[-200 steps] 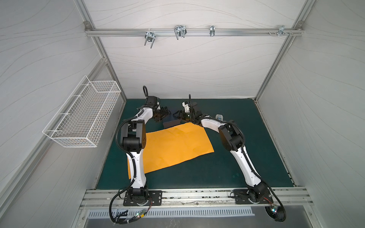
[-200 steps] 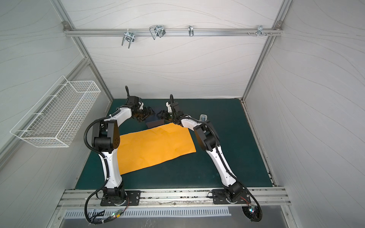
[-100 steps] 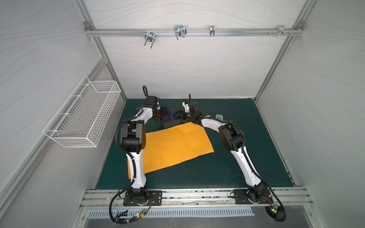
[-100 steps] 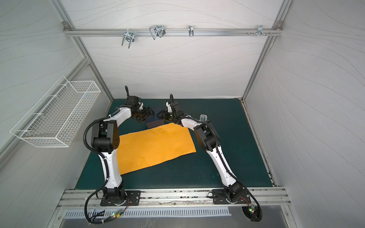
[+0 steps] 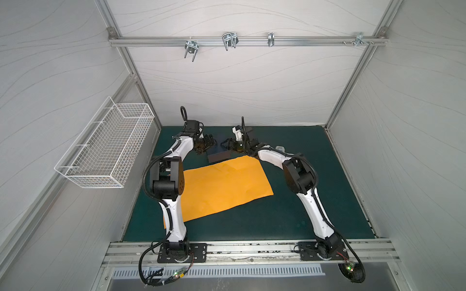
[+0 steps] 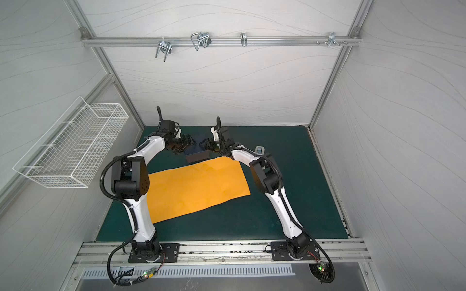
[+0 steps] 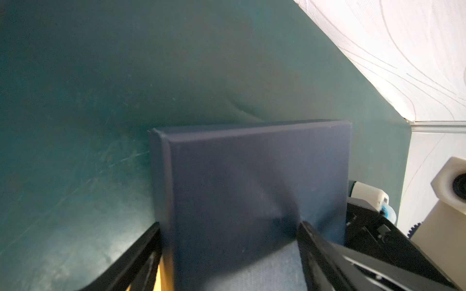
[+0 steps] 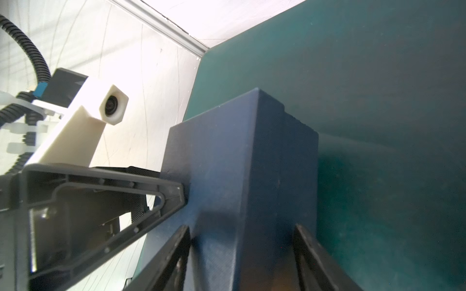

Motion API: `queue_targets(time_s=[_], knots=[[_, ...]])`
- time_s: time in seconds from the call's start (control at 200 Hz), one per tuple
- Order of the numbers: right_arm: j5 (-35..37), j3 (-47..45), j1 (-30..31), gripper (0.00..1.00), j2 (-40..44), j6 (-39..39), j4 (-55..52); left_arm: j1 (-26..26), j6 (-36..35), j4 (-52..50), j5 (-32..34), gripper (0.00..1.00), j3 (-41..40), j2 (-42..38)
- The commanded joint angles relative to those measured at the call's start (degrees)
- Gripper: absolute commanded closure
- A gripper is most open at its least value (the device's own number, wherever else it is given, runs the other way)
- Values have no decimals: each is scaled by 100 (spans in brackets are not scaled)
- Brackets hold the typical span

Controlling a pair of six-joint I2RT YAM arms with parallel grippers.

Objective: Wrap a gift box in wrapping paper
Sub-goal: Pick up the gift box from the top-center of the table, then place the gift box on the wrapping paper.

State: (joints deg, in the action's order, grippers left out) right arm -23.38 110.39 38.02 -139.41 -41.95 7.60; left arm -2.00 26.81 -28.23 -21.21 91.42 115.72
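Green mat [image 5: 290, 214] is covering the whole cell floor.

Wrapping paper [image 5: 222, 186] is lying flat on the mat in both top views [image 6: 196, 186]. It is sitting askew, with faint creases showing, and its left end is running under the left arm.

Wire basket [image 5: 106, 151] is hanging on the left wall, well apart from the work.

Gift box [image 5: 218, 156] is sitting at the back of the mat, just beside the paper's far edge and off the sheet [image 6: 197, 157]. Whether it is resting on the mat or raised cannot be told.

Left gripper [image 5: 210, 144] is meeting the box from the left. In the left wrist view its [image 7: 229, 224] jaws are standing apart. One finger is running along the narrow side of the box [image 7: 252, 189] and the other tip is butting its broad face. The right wrist view is showing that fingertip [image 8: 176, 191] touching the box [image 8: 227, 163].

Right gripper [image 5: 225, 146] is meeting the box from the right. Its [image 8: 241, 227] jaws are standing apart, astride a box edge, with a tip against each adjoining face.

Tape dispenser [image 5: 279, 148] is sitting on the mat behind the right forearm, near the back wall.
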Motion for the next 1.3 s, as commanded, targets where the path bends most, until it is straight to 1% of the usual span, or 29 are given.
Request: queue_targets(time_s=[0.0,0.165,0.485,0.74,0.925,1.1,1.295], knots=[[-414,-150,300,34,505,61,269,-204,25,32,-296,16,-108,-275],[-388,-479,404,34,773,103,294,-204,129,60,-269,16,-488,-593],[-255,-1881,655,34,1613,133,678,-274,352,164,-193,16,-1602,-1414],[-143,-2902,1011,34,2224,204,850,-671,478,89,60,15,-2592,-2221],[-56,-3594,1194,34,2562,188,1019,-756,608,-9,286,15,-3320,-2743],[-1,-3912,1377,34,2654,245,1042,-764,653,18,472,13,-3909,-3092],[176,-4184,1572,34,2769,278,1064,-751,572,0,681,11,-4156,-3179]])
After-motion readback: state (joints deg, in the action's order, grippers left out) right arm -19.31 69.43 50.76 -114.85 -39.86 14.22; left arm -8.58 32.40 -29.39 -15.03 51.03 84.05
